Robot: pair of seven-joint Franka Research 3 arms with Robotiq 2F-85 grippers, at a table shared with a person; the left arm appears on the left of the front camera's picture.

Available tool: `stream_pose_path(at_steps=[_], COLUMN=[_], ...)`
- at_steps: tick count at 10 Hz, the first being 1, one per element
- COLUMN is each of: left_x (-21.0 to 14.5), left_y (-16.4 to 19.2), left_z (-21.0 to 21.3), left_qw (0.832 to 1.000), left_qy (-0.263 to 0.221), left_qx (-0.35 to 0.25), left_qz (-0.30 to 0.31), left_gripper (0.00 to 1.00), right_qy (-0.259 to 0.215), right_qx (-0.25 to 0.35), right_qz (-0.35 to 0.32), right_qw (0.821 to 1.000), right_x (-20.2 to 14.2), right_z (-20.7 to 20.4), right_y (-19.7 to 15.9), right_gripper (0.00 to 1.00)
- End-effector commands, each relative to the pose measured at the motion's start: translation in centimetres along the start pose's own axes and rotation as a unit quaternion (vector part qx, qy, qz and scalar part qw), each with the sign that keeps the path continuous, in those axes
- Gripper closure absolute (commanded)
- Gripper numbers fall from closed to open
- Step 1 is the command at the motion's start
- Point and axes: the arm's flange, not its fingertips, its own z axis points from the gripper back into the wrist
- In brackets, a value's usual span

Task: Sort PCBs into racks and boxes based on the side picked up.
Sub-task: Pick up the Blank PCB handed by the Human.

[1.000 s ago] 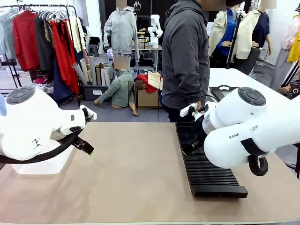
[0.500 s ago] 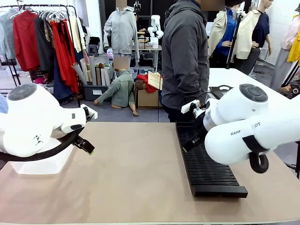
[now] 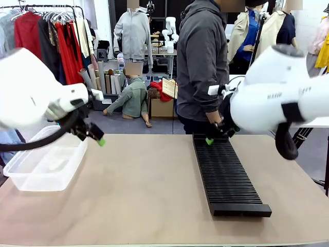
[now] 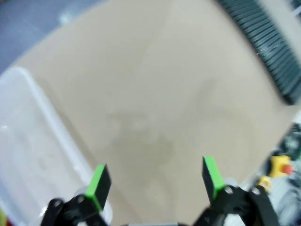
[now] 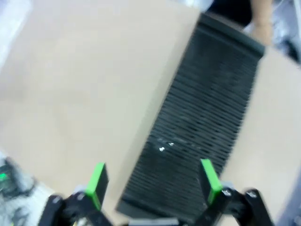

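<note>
Tan table [image 3: 149,195], clear tub [image 3: 31,181] now more visible.

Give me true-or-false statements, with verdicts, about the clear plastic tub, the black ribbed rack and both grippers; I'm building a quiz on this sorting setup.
1. The clear rectangular plastic tub sits on the robot's left side of the tan table. True.
2. The long black ribbed rack holds several green boards. False: no boards stand in its slots.
3. The left gripper is shut on a board. False: its jaws are open with nothing between them.
4. The right gripper hangs open over the rack. True.
</note>
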Motion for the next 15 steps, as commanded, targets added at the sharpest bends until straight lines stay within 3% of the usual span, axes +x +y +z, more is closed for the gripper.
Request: stream_pose_path(at_steps=[1,3,5,8,10,12,14,15], left_x=[1.9,2.4,1.8,-0.5,-3.8,-6.7,-8.4,-8.5], left_y=[1.9,3.7,6.1,9.6,12.5,15.1,17.4,17.8], left_z=[3.1,5.4,7.0,8.3,9.5,9.9,9.0,8.7], left_qw=[0.995,0.973,0.946,0.904,0.883,0.868,0.851,0.851], left_qy=[0.007,-0.034,-0.067,-0.111,-0.157,-0.185,-0.198,-0.197], left_qx=[-0.096,-0.213,-0.288,-0.362,-0.384,-0.389,-0.408,-0.414], left_qz=[0.035,0.082,0.134,0.196,0.219,0.248,0.263,0.257], left_gripper=[0.0,0.0,0.0,0.0,0.0,0.0,0.0,0.0], right_qy=[0.007,0.0,-0.035,-0.096,-0.131,-0.143,-0.156,-0.168], right_qx=[0.116,0.229,0.375,0.5,0.52,0.526,0.534,0.542], right_qz=[-0.029,-0.064,-0.108,-0.154,-0.192,-0.22,-0.239,-0.227], right_qw=[0.993,0.971,0.92,0.847,0.822,0.809,0.796,0.791], right_x=[1.7,2.2,1.1,-2.4,-5.2,-6.9,-7.9,-7.7], right_z=[3.0,4.3,4.9,5.8,5.8,5.0,4.2,4.1], right_y=[-2.0,-5.5,-10.8,-17.1,-20.1,-21.7,-22.5,-22.4], right_gripper=[0.0,0.0,0.0,0.0,0.0,0.0,0.0,0.0])
